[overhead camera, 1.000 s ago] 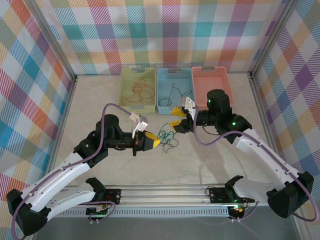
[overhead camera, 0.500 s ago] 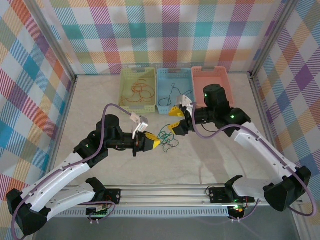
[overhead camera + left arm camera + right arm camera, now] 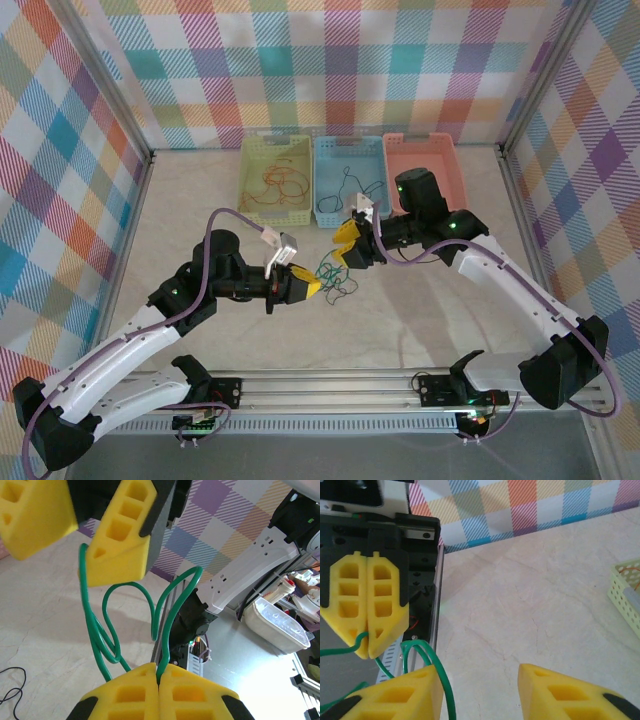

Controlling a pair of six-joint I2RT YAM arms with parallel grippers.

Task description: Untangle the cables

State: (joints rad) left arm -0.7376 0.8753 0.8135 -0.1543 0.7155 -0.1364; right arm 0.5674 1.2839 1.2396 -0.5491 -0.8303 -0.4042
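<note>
Green cable [image 3: 335,278] bunched between both pincers, mid-tabletop [image 3: 430,320].
The left pincer [image 3: 159,680] is clamped shut on the cable. Its loops run toward the right pincer [image 3: 480,672], which gapes open with one strand just against a finger's inner face.

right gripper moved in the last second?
Yes. The right gripper has shifted slightly left in the top view; its wrist still sits over the pink basket's front, now a little left of the middle.

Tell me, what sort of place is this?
Likely a robot lab test cell: a left arm and right arm mounted at a table, plaid walls around it, three bins behind.
</note>
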